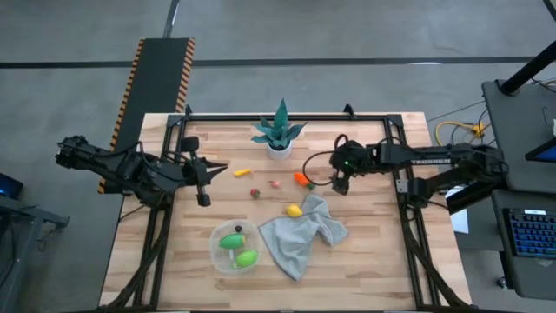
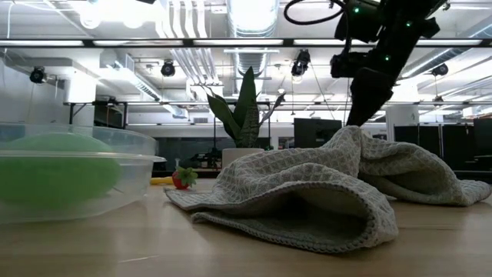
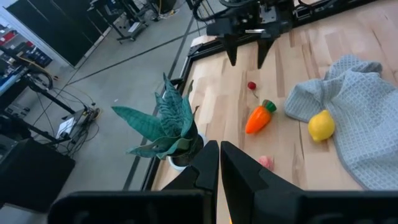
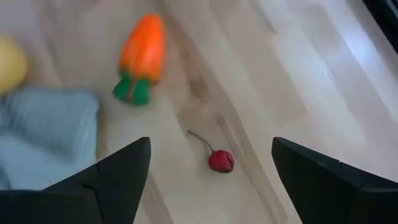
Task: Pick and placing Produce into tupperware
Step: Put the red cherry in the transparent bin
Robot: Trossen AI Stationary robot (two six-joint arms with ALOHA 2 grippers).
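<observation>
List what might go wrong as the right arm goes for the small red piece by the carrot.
The cherry is tiny between the widely open right tool, so the fingers may close past it or flick it away. The carrot and grey cloth lie close by and could get nudged. Two green pieces already fill much of the tub.

overhead, table-level, 2 wrist cams, cloth [image 1: 300, 236] shared

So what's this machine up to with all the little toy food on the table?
It is sorting toy produce into a clear tub, which already holds two green pieces. The right tool hangs open over a small red cherry, beside a carrot. The left tool waits shut near the plant.
</observation>
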